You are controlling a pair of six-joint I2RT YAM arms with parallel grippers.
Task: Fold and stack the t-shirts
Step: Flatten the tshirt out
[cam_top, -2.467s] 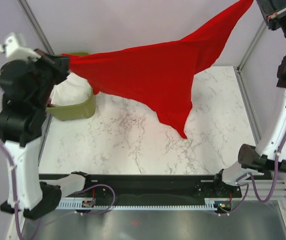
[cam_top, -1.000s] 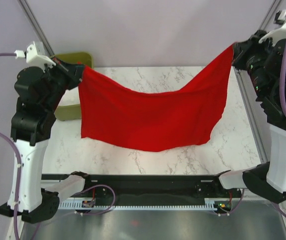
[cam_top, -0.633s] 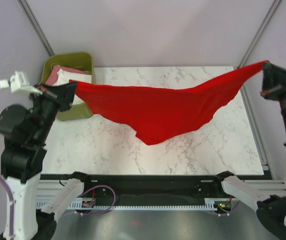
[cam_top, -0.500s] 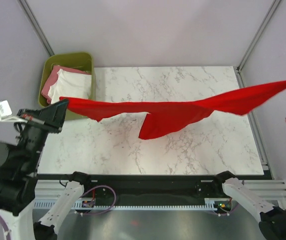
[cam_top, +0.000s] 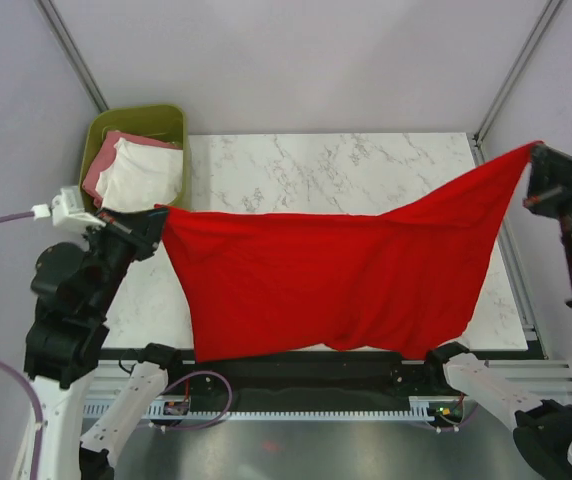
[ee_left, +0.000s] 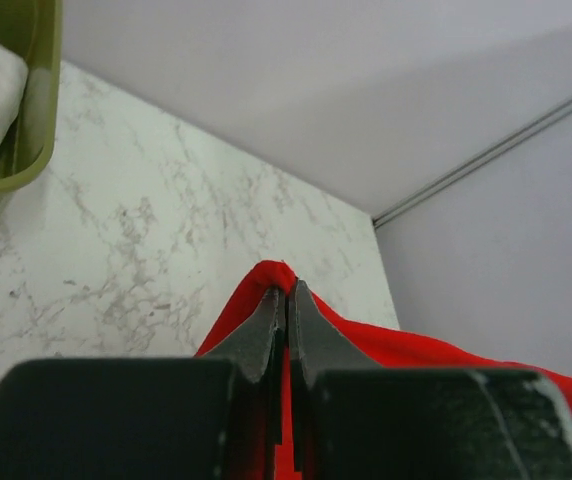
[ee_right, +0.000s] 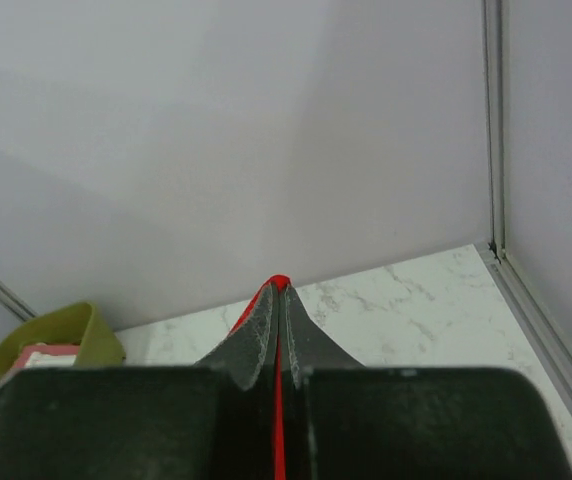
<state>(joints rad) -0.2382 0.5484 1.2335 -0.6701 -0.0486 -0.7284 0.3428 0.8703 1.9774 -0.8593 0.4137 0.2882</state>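
Note:
The red t-shirt [cam_top: 336, 275] hangs spread in the air between both arms, over the near half of the marble table [cam_top: 316, 170]. Its lower edge drapes over the table's front rail. My left gripper [cam_top: 158, 222] is shut on the shirt's left corner; in the left wrist view [ee_left: 286, 292] red cloth [ee_left: 386, 345] is pinched between the fingers. My right gripper [cam_top: 533, 152] is shut on the right corner, held higher; the right wrist view [ee_right: 279, 288] shows a red sliver between closed fingers. A white t-shirt [cam_top: 146, 172] and a pink t-shirt [cam_top: 111, 150] lie in the bin.
The olive-green bin [cam_top: 136, 120] stands at the table's back left corner, also in the left wrist view [ee_left: 26, 120] and the right wrist view [ee_right: 61, 330]. Cage posts rise at both back corners. The black rail [cam_top: 296, 365] runs along the near edge.
The shirt was swung up and pulled flat between the arms, then came down. It now hangs spread wide, nearer the front edge, with both arms drawn back and lower.

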